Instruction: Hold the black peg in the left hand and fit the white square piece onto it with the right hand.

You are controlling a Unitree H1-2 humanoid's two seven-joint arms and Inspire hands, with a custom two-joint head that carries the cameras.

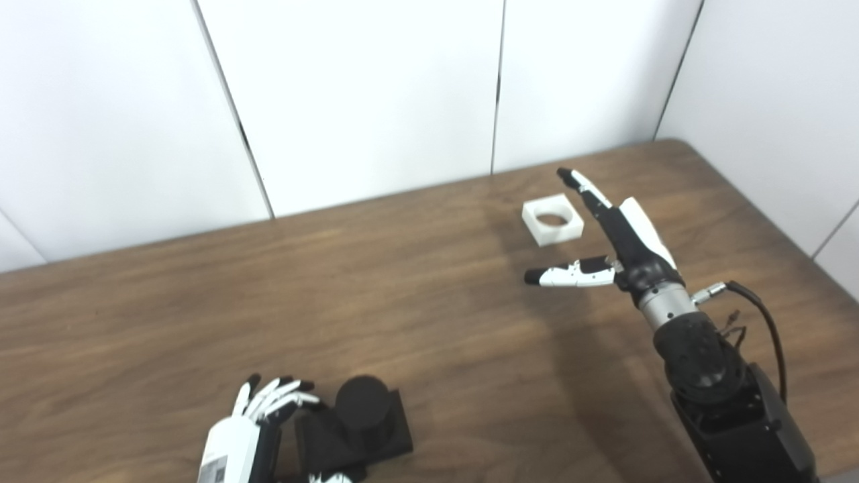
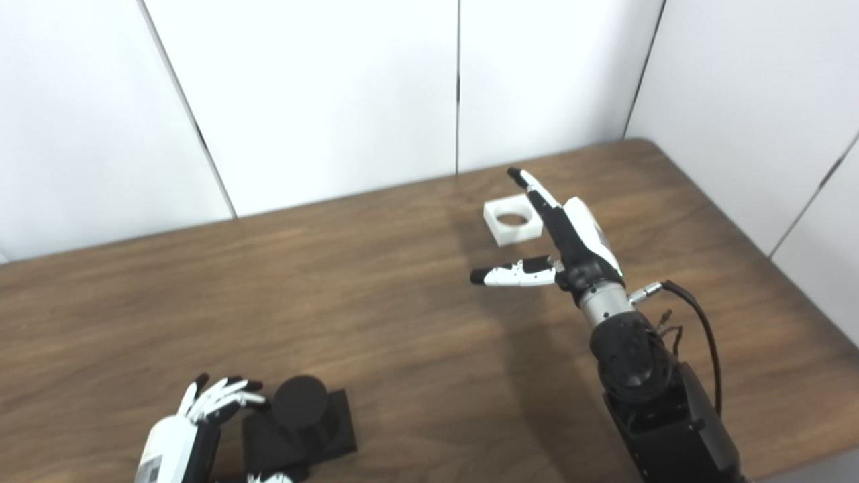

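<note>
Near edge, left: the black peg, a short round post standing upright on its square black base, sits on the wooden table. The left hand is just beside the base on its left, fingers spread and curved toward the post, thumb low at the picture's bottom edge. Whether the fingers touch the peg or base cannot be told; the hand is not closed around it.

Middle: bare wood grain between the two work spots, nothing standing in the way.

Right side: the right arm rises from the bottom corner, a black cable looping off the wrist. The right hand is raised above the table, fully open, fingers straight and pointing away toward the wall, thumb stuck out to the left. It holds nothing.

Farther: the white square piece, with a round hole through its middle, lies flat on the table near the far edge, just left of the right hand's fingers, untouched.

Beyond: white wall panels.
</note>
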